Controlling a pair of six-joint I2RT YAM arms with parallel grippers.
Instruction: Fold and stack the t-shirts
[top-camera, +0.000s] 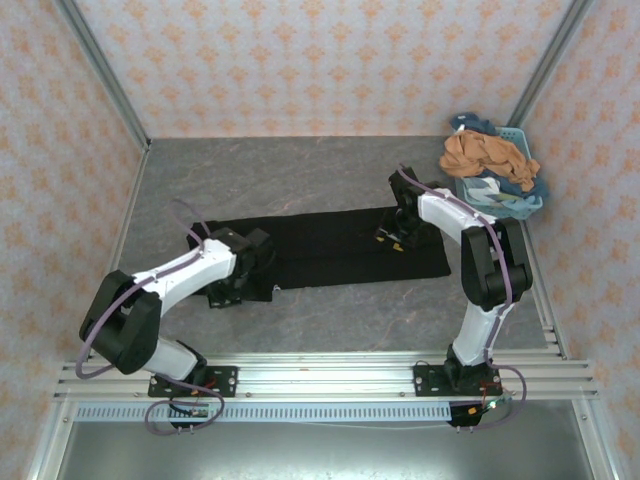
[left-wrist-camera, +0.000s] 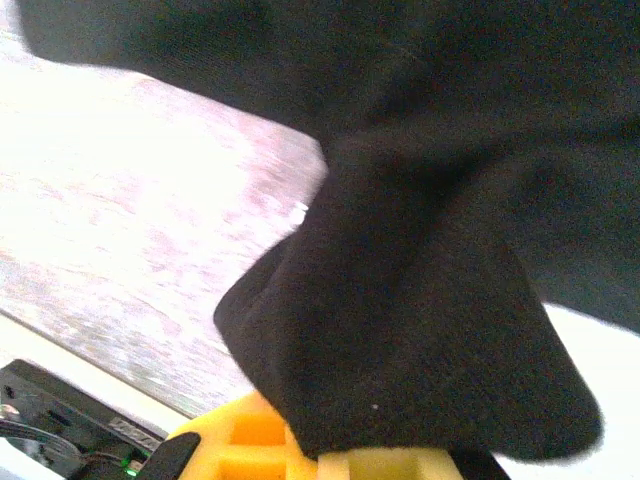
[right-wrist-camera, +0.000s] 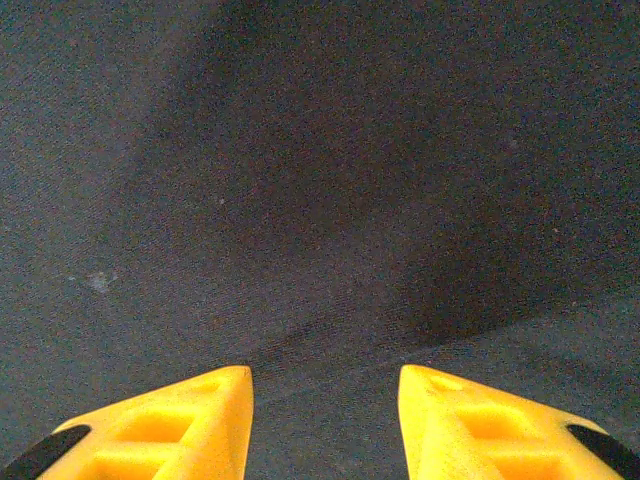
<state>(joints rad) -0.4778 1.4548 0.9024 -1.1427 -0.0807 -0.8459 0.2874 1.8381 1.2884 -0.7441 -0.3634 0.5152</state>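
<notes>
A black t-shirt (top-camera: 340, 248) lies on the grey table as a long flat band running left to right. My left gripper (top-camera: 252, 266) is at its left end and is shut on the cloth. In the left wrist view the black t-shirt (left-wrist-camera: 420, 300) drapes in a lifted fold over my left gripper (left-wrist-camera: 322, 452), hiding its tips. My right gripper (top-camera: 396, 236) hovers over the right part of the band. In the right wrist view it (right-wrist-camera: 325, 375) stands open, nothing between its yellow fingers (right-wrist-camera: 205, 420), with flat black t-shirt (right-wrist-camera: 320, 200) just below. A rust-orange t-shirt (top-camera: 483, 153) and a blue one (top-camera: 527, 186) are heaped in the basket.
A pale blue lattice basket (top-camera: 497, 204) stands at the back right against the wall. Patterned walls close in the table on three sides. Bare grey tabletop (top-camera: 270, 175) lies behind the shirt and more (top-camera: 350, 315) in front of it, up to the metal rail (top-camera: 320, 372).
</notes>
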